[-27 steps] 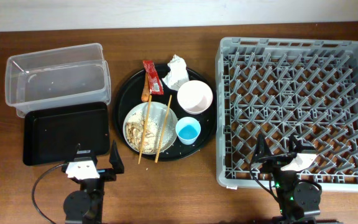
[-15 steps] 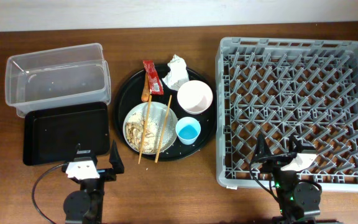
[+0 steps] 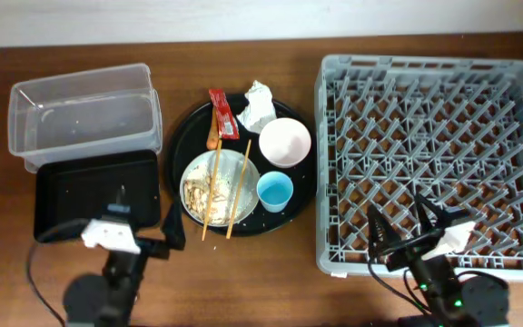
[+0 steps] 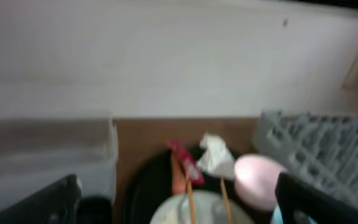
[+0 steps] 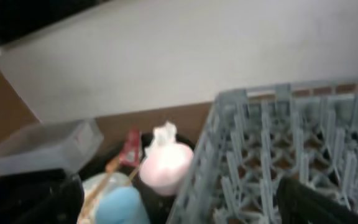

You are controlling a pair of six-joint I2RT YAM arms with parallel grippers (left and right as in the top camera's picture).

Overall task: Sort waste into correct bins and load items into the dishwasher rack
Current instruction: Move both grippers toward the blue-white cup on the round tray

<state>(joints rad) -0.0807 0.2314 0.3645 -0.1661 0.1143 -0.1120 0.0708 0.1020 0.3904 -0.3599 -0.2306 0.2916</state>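
Open surface (image 3: pixel 243 272) lies along the near edge between the two arms, and a bare band runs along the far edge behind the round tray (image 3: pixel 178 136). A thin strip of bare wood separates the round tray from the tub (image 3: pixel 84 113) and the black tray (image 3: pixel 80 195), widening toward the near side where the round rim curves away. On the other side the rack (image 3: pixel 320 163) wall stands just beside the round tray, leaving only a sliver. Inside the rack, upright pegs crowd every cell. On the round tray things sit close. The bowl (image 3: pixel 285 142) is just beside the napkin (image 3: pixel 258 106) and near the cup (image 3: pixel 274 192), and the chopsticks (image 3: pixel 211 186) lie across the plate (image 3: pixel 229 173). Tub and black tray are open from above.
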